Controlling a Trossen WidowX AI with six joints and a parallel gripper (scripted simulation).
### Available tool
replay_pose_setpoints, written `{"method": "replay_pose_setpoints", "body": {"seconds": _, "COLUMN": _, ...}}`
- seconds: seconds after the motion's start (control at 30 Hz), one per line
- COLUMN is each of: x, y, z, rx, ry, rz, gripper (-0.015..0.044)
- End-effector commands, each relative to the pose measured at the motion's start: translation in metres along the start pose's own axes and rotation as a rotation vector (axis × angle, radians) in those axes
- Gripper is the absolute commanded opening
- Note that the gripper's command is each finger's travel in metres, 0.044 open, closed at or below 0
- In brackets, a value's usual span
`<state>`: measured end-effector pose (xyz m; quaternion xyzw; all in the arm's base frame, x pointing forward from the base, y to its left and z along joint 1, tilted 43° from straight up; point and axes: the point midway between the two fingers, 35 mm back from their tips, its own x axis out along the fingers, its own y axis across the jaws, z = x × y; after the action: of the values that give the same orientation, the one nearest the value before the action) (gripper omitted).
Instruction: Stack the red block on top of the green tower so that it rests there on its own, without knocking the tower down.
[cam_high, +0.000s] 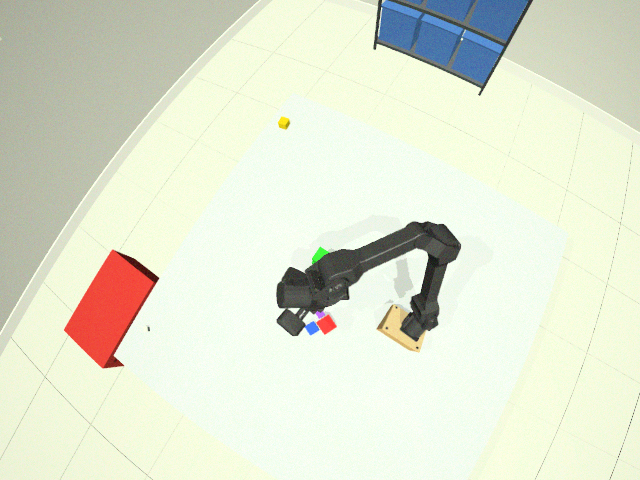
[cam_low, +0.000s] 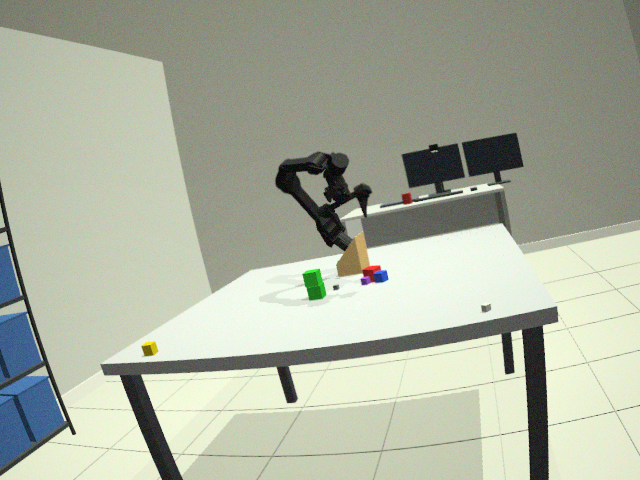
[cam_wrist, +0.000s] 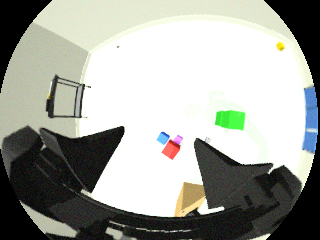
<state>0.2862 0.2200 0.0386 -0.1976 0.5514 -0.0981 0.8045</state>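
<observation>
The red block (cam_high: 326, 324) (cam_low: 371, 272) (cam_wrist: 171, 149) lies on the table, close beside a blue block (cam_high: 311, 328) (cam_low: 381, 276) (cam_wrist: 163, 137) and a small purple block (cam_high: 320, 314) (cam_low: 366, 280) (cam_wrist: 178, 139). The green tower (cam_high: 320, 254) (cam_low: 313, 284) (cam_wrist: 231, 120) stands as two stacked blocks, the upper slightly offset in the exterior view. The arm partly covers it in the top view. My gripper (cam_wrist: 160, 135) is open and empty, high above the table. It points down, with the red block showing between its fingers in the wrist view.
A tiny grey cube (cam_low: 336, 286) lies between the tower and the red block. A yellow block (cam_high: 283, 122) (cam_low: 149, 348) (cam_wrist: 280, 46) and a small light-grey block (cam_low: 485, 307) lie near different table corners. The wooden arm base (cam_high: 391, 319) (cam_low: 354, 259) (cam_wrist: 188, 196) stands near the red block.
</observation>
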Motion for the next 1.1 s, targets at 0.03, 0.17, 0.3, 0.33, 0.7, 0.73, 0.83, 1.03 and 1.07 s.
{"method": "replay_pose_setpoints", "body": {"seconds": 0.03, "x": 0.028, "y": 0.001, "z": -0.044, "rx": 0.122, "ry": 0.131, "rz": -0.112, "gripper": 0.0440}}
{"method": "replay_pose_setpoints", "body": {"seconds": 0.17, "x": 0.046, "y": -0.006, "z": -0.078, "rx": 0.224, "ry": 0.210, "rz": -0.230, "gripper": 0.0440}}
{"method": "replay_pose_setpoints", "body": {"seconds": 0.3, "x": 0.058, "y": -0.015, "z": -0.106, "rx": 0.309, "ry": 0.258, "rz": -0.343, "gripper": 0.0440}}
{"method": "replay_pose_setpoints", "body": {"seconds": 0.33, "x": 0.058, "y": -0.015, "z": -0.107, "rx": 0.313, "ry": 0.260, "rz": -0.349, "gripper": 0.0440}}
{"method": "replay_pose_setpoints", "body": {"seconds": 0.7, "x": 0.078, "y": -0.022, "z": -0.108, "rx": 0.313, "ry": 0.260, "rz": -0.349, "gripper": 0.0440}}
{"method": "replay_pose_setpoints", "body": {"seconds": 0.73, "x": 0.086, "y": -0.024, "z": -0.111, "rx": 0.313, "ry": 0.260, "rz": -0.349, "gripper": 0.0440}}
{"method": "replay_pose_setpoints", "body": {"seconds": 0.83, "x": 0.110, "y": -0.033, "z": -0.119, "rx": 0.314, "ry": 0.259, "rz": -0.350, "gripper": 0.0440}}
{"method": "replay_pose_setpoints", "body": {"seconds": 1.03, "x": 0.116, "y": -0.036, "z": -0.119, "rx": 0.314, "ry": 0.258, "rz": -0.351, "gripper": 0.0440}}
{"method": "replay_pose_setpoints", "body": {"seconds": 1.07, "x": 0.116, "y": -0.036, "z": -0.119, "rx": 0.314, "ry": 0.258, "rz": -0.351, "gripper": 0.0440}}
